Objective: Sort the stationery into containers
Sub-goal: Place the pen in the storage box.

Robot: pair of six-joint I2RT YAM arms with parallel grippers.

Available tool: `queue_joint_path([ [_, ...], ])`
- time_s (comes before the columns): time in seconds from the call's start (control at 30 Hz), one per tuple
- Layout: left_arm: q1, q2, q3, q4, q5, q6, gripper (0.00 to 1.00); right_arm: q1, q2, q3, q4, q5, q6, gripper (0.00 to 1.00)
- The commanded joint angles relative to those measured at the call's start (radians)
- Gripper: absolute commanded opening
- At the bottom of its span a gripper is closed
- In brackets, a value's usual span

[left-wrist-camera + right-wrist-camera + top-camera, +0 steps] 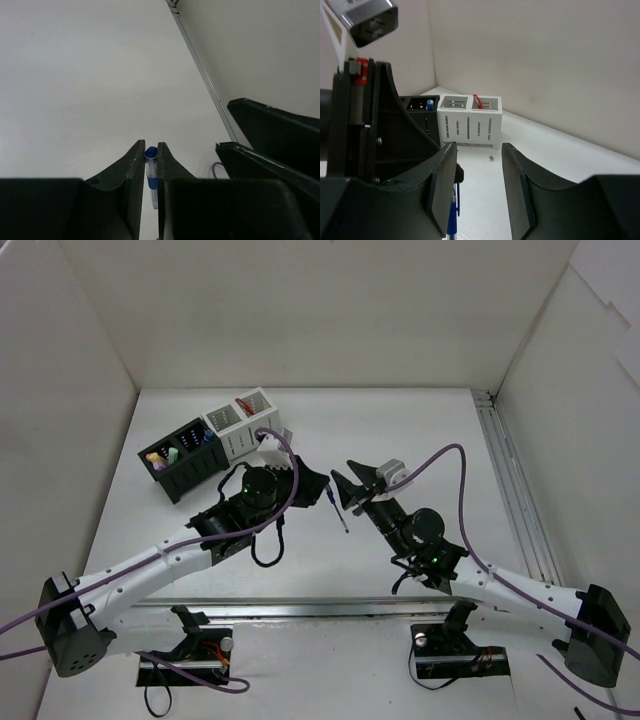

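My left gripper is shut on a clear-blue pen with a blue cap, held lengthwise between the fingers. From above, the pen slants down from the left gripper toward the table. My right gripper stands open just beside it. The same pen runs along the inner edge of its left finger, and the gap between the jaws holds nothing. The black container and the white container stand side by side at the back left.
The black container holds green and pink highlighters. A red pen stands in the white container. A small dark speck lies in front of it. A metal rail runs along the right wall.
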Motion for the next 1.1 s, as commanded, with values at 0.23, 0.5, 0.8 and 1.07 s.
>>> queue_joint_path([
  [0.23, 0.046, -0.058, 0.003, -0.026, -0.115, 0.037, 0.0, -0.002, -0.021, 0.051, 0.025, 0.006, 0.062, 0.56],
  [0.5, 0.15, -0.107, 0.0, -0.034, -0.224, 0.107, 0.0, -0.004, -0.101, 0.008, -0.056, 0.076, 0.103, 0.85],
  [0.8, 0.386, -0.098, 0.092, 0.066, -0.296, 0.454, 0.0, -0.004, -0.144, -0.01, -0.213, 0.228, 0.134, 0.98],
  [1.07, 0.642, 0.087, 0.248, 0.209, -0.171, 0.583, 0.0, -0.004, -0.098, 0.003, -0.274, 0.362, 0.148, 0.98],
])
